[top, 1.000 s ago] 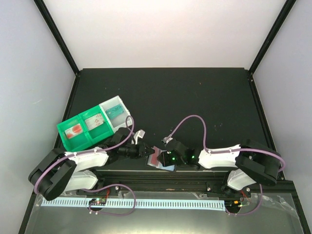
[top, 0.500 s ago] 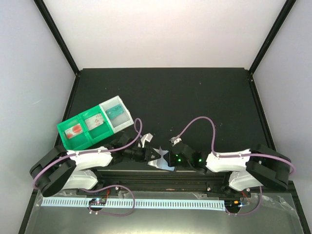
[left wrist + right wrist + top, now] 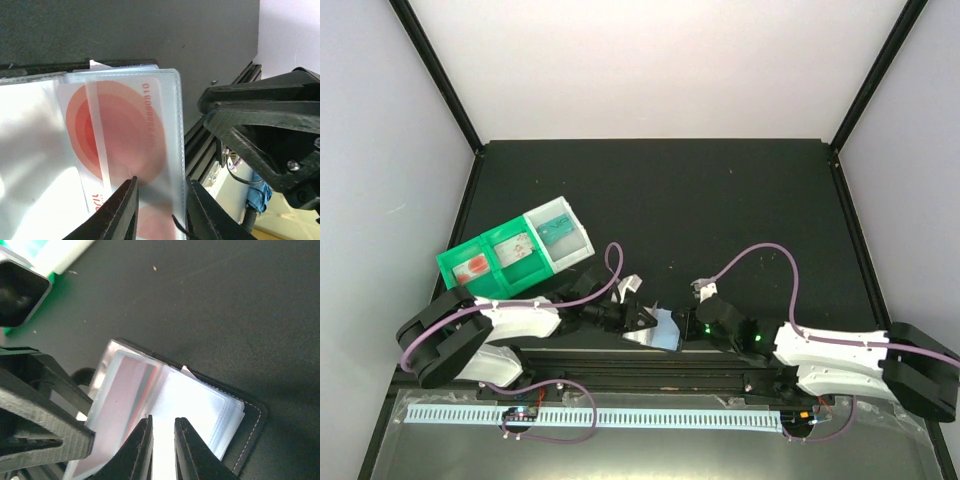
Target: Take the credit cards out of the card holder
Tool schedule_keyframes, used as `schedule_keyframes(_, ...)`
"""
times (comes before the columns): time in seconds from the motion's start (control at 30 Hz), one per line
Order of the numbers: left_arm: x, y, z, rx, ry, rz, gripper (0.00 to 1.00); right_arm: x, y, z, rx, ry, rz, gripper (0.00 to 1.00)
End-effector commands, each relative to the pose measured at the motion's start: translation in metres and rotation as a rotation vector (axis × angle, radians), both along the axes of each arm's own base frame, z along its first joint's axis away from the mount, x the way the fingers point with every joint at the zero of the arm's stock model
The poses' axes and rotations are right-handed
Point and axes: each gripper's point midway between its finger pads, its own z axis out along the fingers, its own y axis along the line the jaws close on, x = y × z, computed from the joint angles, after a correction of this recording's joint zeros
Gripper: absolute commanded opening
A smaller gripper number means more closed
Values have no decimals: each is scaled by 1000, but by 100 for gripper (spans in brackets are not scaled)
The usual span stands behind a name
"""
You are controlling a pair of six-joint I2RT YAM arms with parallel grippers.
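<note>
The card holder point(image 3: 658, 330) lies open at the near edge of the black table point(image 3: 740, 200), about midway between left and right, with the two arms meeting over it. Its dark stitched cover rests on the table, and its clear plastic sleeves fan upward from it.

The left gripper point(image 3: 160, 207) comes in from the left. Its fingers stand close together, with the near end of one clear sleeve point(image 3: 172, 125) between them. One finger overlaps the sleeve's face and the other sits just beside its edge. Whether they actually press the plastic cannot be told. Inside that sleeve is a red card point(image 3: 120, 135), pale with red rings and a row of red digits along one side.

The right gripper point(image 3: 161, 445) reaches in from the right. Its jaws are drawn nearly together with only a thin slit left, held over the bright clear sleeves at the middle of the fan with nothing pinched between them. In the right wrist view the red card's sleeve leans away to the left, towards the left gripper, while the other sleeves lie stacked to the right over the cover.

A green-and-clear compartment tray point(image 3: 515, 255) sits on the table to the far left of the holder, apart from it.
</note>
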Motion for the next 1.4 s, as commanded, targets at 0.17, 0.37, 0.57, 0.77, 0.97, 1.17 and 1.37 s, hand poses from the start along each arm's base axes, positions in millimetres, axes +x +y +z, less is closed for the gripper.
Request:
schedule_keyframes(0.17,6,-16,20,-64,-33,-25,31,5,-11,24,49,-60,-48,15)
schedule_keyframes(0.37,4,-17,23,-79,-37,-32,36,4,-9,22,53,-56,-38,15)
schedule_keyframes(0.57,11,-10,16,-18,-79,-8,36,1,0,22,74,-36,-9,15)
schedule_keyframes(0.77,20,7,3,78,-103,43,37,-3,9,10,39,-2,29,15)
schedule_keyframes(0.97,24,16,-6,103,-103,67,37,-4,18,2,9,22,63,15)
schedule_keyframes(1.17,20,14,-15,88,-69,50,36,-4,23,-8,-35,44,80,15)
schedule_keyframes(1.37,19,12,-21,86,-51,43,36,-4,21,-21,-85,64,81,15)
